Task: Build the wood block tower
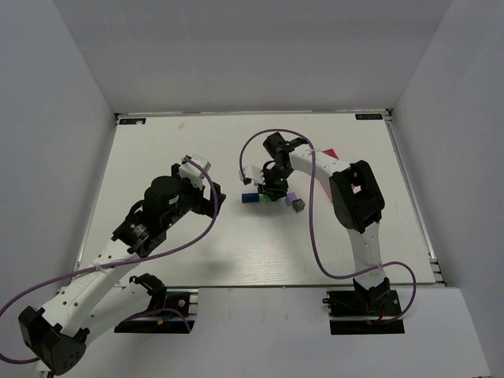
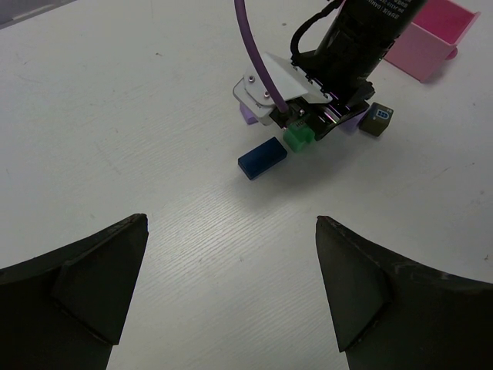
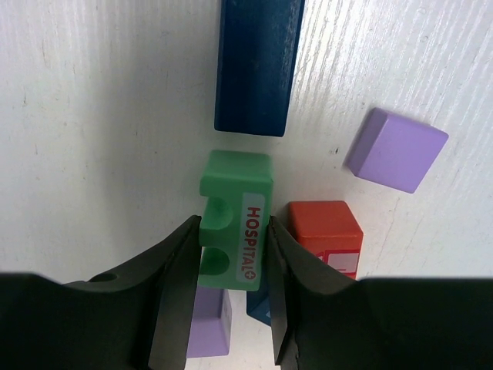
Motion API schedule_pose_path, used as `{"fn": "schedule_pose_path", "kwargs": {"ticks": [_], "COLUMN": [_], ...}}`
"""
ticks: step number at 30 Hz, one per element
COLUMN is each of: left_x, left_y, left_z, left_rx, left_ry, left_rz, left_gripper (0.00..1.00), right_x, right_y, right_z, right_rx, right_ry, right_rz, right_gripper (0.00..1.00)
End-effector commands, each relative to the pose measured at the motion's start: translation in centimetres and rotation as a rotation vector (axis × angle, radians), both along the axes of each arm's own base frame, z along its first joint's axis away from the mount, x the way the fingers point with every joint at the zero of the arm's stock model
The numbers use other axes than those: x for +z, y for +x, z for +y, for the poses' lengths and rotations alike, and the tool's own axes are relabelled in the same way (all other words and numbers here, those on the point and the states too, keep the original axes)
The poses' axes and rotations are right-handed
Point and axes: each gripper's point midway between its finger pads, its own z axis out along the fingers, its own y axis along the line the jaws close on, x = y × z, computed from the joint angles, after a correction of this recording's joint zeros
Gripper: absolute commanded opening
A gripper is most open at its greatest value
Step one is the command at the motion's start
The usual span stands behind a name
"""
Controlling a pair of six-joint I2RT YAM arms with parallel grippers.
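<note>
My right gripper [image 3: 233,222] is shut on a green block [image 3: 239,177] labelled HOSPITAL, held by its two long sides. A flat blue block [image 3: 258,65] lies just beyond it. A red-orange block [image 3: 323,231] sits beside it, and a purple block [image 3: 397,149] lies further right. Another purple block [image 3: 208,320] and a small blue block [image 3: 260,297] show under the green one. In the top view the right gripper [image 1: 272,189] is over the cluster, with a dark grey block [image 1: 299,205] at its right. My left gripper [image 2: 231,220] is open and empty, some way short of the blue block [image 2: 262,157].
A pink tray [image 2: 431,38] stands behind the right arm, partly hidden by it in the top view [image 1: 331,152]. White walls enclose the table on three sides. The right arm's purple cable [image 1: 268,134] loops above the blocks.
</note>
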Motion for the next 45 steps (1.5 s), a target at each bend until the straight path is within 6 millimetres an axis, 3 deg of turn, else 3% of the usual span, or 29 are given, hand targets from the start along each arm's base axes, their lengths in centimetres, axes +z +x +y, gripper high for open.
{"fn": "schedule_pose_path", "kwargs": {"ticks": [1,8,14,19,23,30,38,40,42,43,45], "left_x": [0.7,0.7,0.7,0.7,0.7,0.7,0.7,0.7,0.7,0.9,0.9], "left_y": [-0.1,-0.1,-0.1,-0.1,-0.1,0.0,0.0,0.0,0.0,-0.1,-0.2], "left_z": [0.1,0.1,0.1,0.1,0.1,0.2,0.2,0.2,0.2,0.3,0.2], "left_rx": [-0.005,-0.005,-0.005,-0.005,-0.005,0.004,0.001,0.001,0.001,0.002,-0.007], "left_ry": [-0.014,-0.014,-0.014,-0.014,-0.014,-0.012,-0.005,-0.005,-0.005,-0.01,-0.012], "left_rz": [-0.028,-0.028,-0.028,-0.028,-0.028,-0.029,-0.034,-0.034,-0.034,-0.041,-0.04], "left_gripper": [1.0,1.0,1.0,1.0,1.0,1.0,1.0,1.0,1.0,1.0,1.0], "right_x": [0.2,0.0,0.1,0.6,1.3,3.8,9.7,10.1,11.7,11.6,13.3], "right_y": [0.4,0.3,0.2,0.4,0.8,0.6,-1.0,-1.5,-1.8,-1.6,0.1], "right_z": [0.8,0.5,0.6,0.8,0.6,0.3,0.3,0.0,-0.3,-0.4,-0.9], "right_rx": [-0.022,-0.024,-0.02,-0.031,-0.045,-0.06,-0.047,-0.058,-0.087,-0.116,-0.245], "right_ry": [0.033,0.025,0.031,0.044,0.056,0.107,0.219,0.223,0.248,0.258,0.309], "right_rz": [0.013,0.017,0.015,0.008,-0.003,-0.006,-0.038,-0.032,-0.047,-0.059,-0.151], "right_gripper": [0.34,0.35,0.6,0.74,0.8,0.85,0.85,0.85,0.85,0.85,0.81]}}
